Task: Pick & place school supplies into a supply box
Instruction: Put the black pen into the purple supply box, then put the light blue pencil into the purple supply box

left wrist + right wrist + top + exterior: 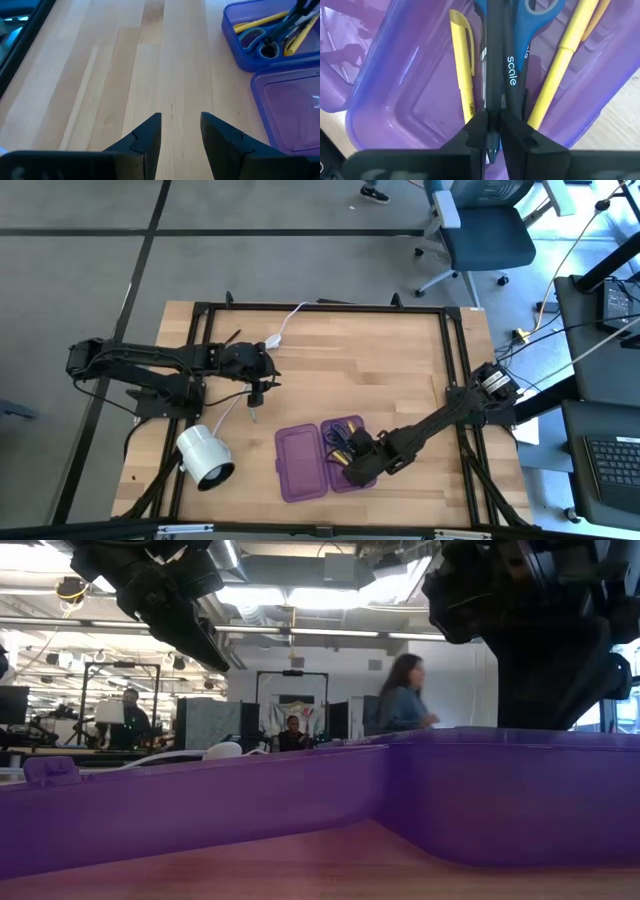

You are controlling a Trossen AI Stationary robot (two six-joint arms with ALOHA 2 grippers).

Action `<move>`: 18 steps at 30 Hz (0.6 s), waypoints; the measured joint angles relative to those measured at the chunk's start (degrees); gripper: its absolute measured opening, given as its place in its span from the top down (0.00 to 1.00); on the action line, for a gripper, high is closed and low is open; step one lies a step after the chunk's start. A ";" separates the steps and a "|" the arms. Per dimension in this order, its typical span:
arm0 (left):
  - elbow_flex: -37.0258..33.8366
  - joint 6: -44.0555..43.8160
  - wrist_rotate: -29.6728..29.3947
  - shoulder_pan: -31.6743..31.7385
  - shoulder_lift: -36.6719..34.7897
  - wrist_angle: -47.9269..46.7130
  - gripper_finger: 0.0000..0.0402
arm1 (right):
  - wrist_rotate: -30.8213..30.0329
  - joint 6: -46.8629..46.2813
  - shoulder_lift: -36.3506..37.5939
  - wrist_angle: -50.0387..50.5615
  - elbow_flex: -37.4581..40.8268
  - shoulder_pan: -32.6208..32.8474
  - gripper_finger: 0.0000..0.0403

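Fingers (pixel 470 132) pinch a slim dark pen (pixel 492 60) over the translucent purple box (pixel 395 90).

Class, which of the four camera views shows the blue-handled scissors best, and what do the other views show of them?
The right wrist view: the blue-handled scissors show in part at the top, lying in the purple case between yellow pens. The left wrist view shows them small, at a distance. The high view shows only a tiny blue shape, and the low view shows just the case's wall.

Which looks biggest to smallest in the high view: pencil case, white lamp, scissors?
1. Pencil case, both open halves together.
2. White lamp, smaller than the case, roughly comparable to one half.
3. Scissors, smallest; partly hidden by the right pincer, so only part shows.
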State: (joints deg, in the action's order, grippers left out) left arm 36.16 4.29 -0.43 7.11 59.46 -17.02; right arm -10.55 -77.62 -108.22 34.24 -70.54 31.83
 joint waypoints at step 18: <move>0.00 17.84 -0.05 -0.80 0.00 -10.53 0.68 | -0.87 4.42 1.76 1.52 -0.02 -0.04 0.69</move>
State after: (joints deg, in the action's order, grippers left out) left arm 36.16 22.13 -0.48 6.30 59.46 -27.55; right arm -11.42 -73.20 -106.46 35.76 -70.57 31.79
